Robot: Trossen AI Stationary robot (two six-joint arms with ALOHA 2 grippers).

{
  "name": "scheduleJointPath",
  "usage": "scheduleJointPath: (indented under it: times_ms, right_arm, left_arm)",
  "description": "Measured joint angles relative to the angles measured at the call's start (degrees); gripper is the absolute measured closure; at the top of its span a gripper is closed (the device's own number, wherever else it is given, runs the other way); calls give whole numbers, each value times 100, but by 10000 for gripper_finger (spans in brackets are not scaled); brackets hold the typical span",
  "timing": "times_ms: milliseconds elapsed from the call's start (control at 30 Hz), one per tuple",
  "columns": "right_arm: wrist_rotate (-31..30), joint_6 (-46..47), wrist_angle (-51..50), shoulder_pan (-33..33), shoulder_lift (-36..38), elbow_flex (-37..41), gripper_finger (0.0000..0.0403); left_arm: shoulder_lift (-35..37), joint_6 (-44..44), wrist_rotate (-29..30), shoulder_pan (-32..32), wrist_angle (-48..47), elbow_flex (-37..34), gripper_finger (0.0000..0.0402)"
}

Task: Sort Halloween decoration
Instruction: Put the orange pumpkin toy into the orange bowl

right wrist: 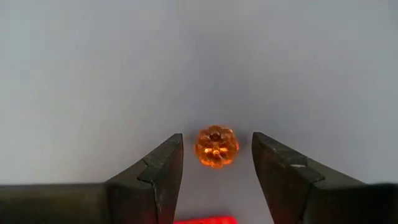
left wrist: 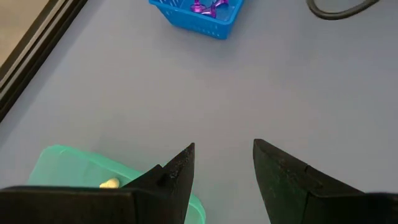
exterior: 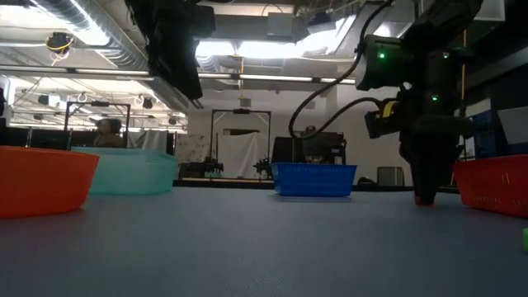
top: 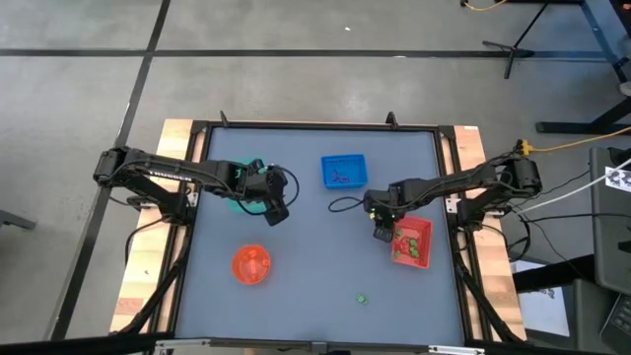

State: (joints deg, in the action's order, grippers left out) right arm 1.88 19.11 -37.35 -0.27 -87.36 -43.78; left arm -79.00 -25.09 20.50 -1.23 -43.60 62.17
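The right gripper (right wrist: 214, 163) stood open on the worktop (top: 306, 247), an orange pumpkin trinket (right wrist: 216, 147) lying between its fingers, at the red tray's (top: 422, 229) nine o'clock side; the left gripper (left wrist: 224, 171) hung open.

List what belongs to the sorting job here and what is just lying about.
Job: orange pumpkin trinket between the open right tool; green trinket; purple trinkets; blue tray; red tray; teal tray; orange bowl.
Lying about: nothing.

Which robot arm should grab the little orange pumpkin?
The right one, probably. Its claw is open with the little orange pumpkin sitting between its fingers, beside the red tray. The left claw is far off, by the teal tray.
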Motion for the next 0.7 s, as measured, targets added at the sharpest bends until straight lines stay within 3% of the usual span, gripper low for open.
scheduleJointPath:
  times_ms: [333, 700]
  right_arm:
    - [-434, -140, 143, 482, -350, -27, 212]
    - [-480, -142, 116, 476, -362, -16, 229]
  left_arm:
    - [0, 1, 1, 0, 51, 0, 253]
    - [0, -1, 1, 0, 67, 0, 253]
